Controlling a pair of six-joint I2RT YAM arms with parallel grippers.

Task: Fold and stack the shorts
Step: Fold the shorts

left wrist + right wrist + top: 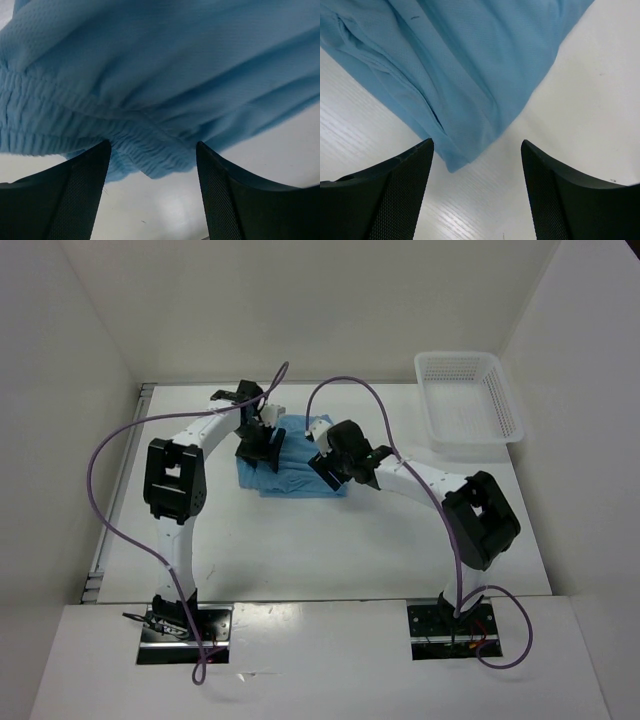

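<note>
— Lying where, the shorts [295, 472]?
— Bunched in a compact fold on the white table [330, 550], between the two arms and well apart from the mesh basket [470, 400].
— And the left gripper [152, 150]?
— Its jaws stood apart, holding nothing. The gathered waistband [50, 120] sat just beyond its fingertips.
— The right gripper [477, 147]?
— Spread wide too, and empty. A corner of the shorts pointed into its gap.
</note>
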